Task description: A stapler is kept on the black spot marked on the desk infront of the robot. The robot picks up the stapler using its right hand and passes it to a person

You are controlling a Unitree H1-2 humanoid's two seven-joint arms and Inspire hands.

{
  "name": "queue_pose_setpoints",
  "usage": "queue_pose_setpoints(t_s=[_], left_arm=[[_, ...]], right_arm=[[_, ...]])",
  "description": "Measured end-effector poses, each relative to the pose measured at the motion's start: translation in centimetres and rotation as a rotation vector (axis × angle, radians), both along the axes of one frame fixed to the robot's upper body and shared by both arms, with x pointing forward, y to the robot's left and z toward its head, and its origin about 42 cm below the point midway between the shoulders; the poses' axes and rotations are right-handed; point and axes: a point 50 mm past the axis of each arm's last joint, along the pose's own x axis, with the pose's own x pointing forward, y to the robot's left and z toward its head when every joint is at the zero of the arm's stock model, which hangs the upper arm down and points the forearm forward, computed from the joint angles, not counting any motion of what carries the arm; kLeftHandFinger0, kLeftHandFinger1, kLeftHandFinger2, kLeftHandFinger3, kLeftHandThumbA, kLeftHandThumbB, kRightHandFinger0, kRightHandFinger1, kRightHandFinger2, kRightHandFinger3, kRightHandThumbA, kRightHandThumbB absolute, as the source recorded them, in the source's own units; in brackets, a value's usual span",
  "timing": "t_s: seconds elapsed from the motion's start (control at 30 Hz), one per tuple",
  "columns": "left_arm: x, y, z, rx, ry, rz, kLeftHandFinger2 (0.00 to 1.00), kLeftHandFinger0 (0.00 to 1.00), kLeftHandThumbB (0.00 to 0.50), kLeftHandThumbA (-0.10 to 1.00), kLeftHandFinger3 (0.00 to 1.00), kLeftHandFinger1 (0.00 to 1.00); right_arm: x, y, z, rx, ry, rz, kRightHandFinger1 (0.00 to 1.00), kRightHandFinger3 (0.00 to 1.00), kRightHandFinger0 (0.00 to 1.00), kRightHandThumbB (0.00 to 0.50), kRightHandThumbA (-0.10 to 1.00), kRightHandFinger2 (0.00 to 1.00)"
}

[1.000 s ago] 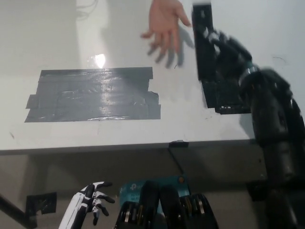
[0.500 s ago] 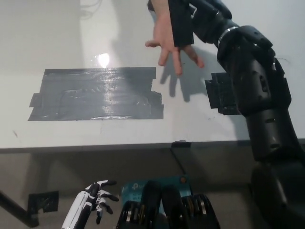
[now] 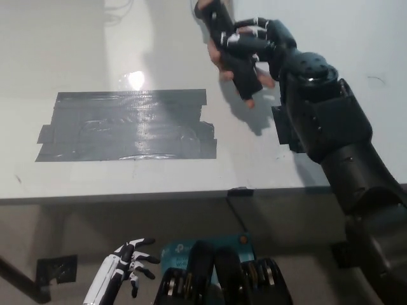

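Observation:
My black right hand (image 3: 254, 41) is raised over the far side of the desk and shut on the black stapler (image 3: 230, 47), which points down and toward me. Right behind the stapler is a person's open hand (image 3: 219, 60), palm up, its fingers showing under and beside the stapler. Whether the person's hand touches the stapler I cannot tell. The large grey tape patch (image 3: 127, 125) on the white desk (image 3: 76, 51) lies bare at the left. My white left hand (image 3: 124, 267) hangs open below the desk's front edge at the lower left.
The small black tape spot (image 3: 284, 129) sits on the desk beside my right forearm. The desk's front edge (image 3: 127, 194) runs across the middle of the picture.
My right hand has carried the stapler leftward and turned it over the person's palm. The person's hand has stayed near the top middle. My left hand has barely moved.

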Motion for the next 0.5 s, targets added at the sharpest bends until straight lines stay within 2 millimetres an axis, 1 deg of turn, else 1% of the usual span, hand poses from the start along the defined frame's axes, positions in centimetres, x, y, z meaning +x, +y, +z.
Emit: queue_pose_setpoints(t_s=[0.07, 0.1, 0.13, 0.17, 0.2, 0.23, 0.27, 0.3, 0.33, 0.37, 0.4, 0.43, 0.47, 0.5], left_arm=[[0.0, 0.0, 0.0, 0.0, 0.001, 0.0, 0.51, 0.15, 0.457, 1.0, 0.72, 0.4], [0.0, 0.0, 0.0, 0.0, 0.001, 0.0, 0.51, 0.15, 0.457, 1.0, 0.71, 0.39], [0.0, 0.0, 0.0, 0.0, 0.001, -0.001, 0.51, 0.15, 0.457, 1.0, 0.71, 0.39], [0.0, 0.0, 0.0, 0.0, 0.001, -0.001, 0.5, 0.14, 0.454, 1.0, 0.71, 0.39], [0.0, -0.1, 0.0, 0.0, 0.001, -0.002, 0.5, 0.14, 0.455, 1.0, 0.71, 0.38], [0.0, -0.1, 0.0, 0.0, 0.002, -0.002, 0.5, 0.14, 0.455, 1.0, 0.71, 0.38], [0.0, -0.1, 0.0, 0.0, 0.002, -0.002, 0.5, 0.14, 0.456, 1.0, 0.71, 0.38], [0.0, -0.1, 0.0, 0.0, 0.002, -0.002, 0.5, 0.14, 0.452, 1.0, 0.71, 0.38], [0.0, -0.1, 0.0, 0.0, 0.003, -0.002, 0.5, 0.14, 0.452, 1.0, 0.71, 0.38], [0.0, -0.1, 0.0, 0.0, 0.004, -0.003, 0.5, 0.14, 0.446, 1.0, 0.72, 0.37], [0.0, -0.1, 0.0, 0.0, 0.004, -0.003, 0.5, 0.14, 0.45, 1.0, 0.72, 0.37], [0.0, -0.1, 0.0, 0.0, 0.005, -0.003, 0.5, 0.14, 0.45, 1.0, 0.72, 0.36], [0.0, -0.1, 0.0, 0.0, 0.005, -0.004, 0.5, 0.14, 0.449, 1.0, 0.72, 0.36], [0.0, -0.1, 0.0, 0.0, 0.005, -0.004, 0.5, 0.14, 0.453, 1.0, 0.72, 0.36]], right_arm=[[0.2, -0.1, -0.4, -0.078, -0.009, -0.007, 0.0, 0.15, 0.0, 0.058, 0.92, 0.15], [0.3, -0.1, -0.4, -0.114, -0.018, -0.01, 0.0, 0.1, 0.0, 0.066, 0.93, 0.16], [0.4, 0.0, -0.2, -0.17, -0.035, -0.012, 0.0, 0.1, 0.0, 0.066, 0.93, 0.16], [0.5, 0.0, -0.1, -0.203, -0.049, -0.013, 0.0, 0.08, 0.0, 0.101, 0.93, 0.18], [0.6, 0.1, 0.0, -0.228, -0.059, -0.014, 0.52, 0.71, 0.39, 0.227, 0.99, 0.76], [0.6, 0.2, 0.1, -0.267, -0.077, -0.015, 0.58, 0.86, 0.51, 0.238, 1.0, 0.78], [0.7, 0.3, 0.1, -0.305, -0.094, -0.015, 1.0, 1.0, 0.96, 0.371, 0.94, 1.0], [0.7, 0.3, 0.2, -0.311, -0.097, -0.015, 1.0, 1.0, 1.0, 0.412, 1.0, 1.0], [0.7, 0.4, 0.3, -0.369, -0.125, -0.012, 1.0, 1.0, 1.0, 0.412, 1.0, 1.0], [0.8, 0.5, 0.5, -0.406, -0.143, -0.006, 1.0, 1.0, 1.0, 0.448, 1.0, 1.0], [0.8, 0.5, 0.6, -0.445, -0.165, 0.001, 1.0, 1.0, 1.0, 0.482, 1.0, 1.0], [0.8, 0.7, 0.8, -0.504, -0.192, 0.015, 1.0, 1.0, 1.0, 0.496, 1.0, 1.0], [0.8, 0.7, 0.9, -0.54, -0.203, 0.025, 1.0, 1.0, 1.0, 0.5, 1.0, 1.0], [0.8, 0.7, 0.9, -0.54, -0.203, 0.025, 1.0, 1.0, 1.0, 0.5, 1.0, 1.0]])
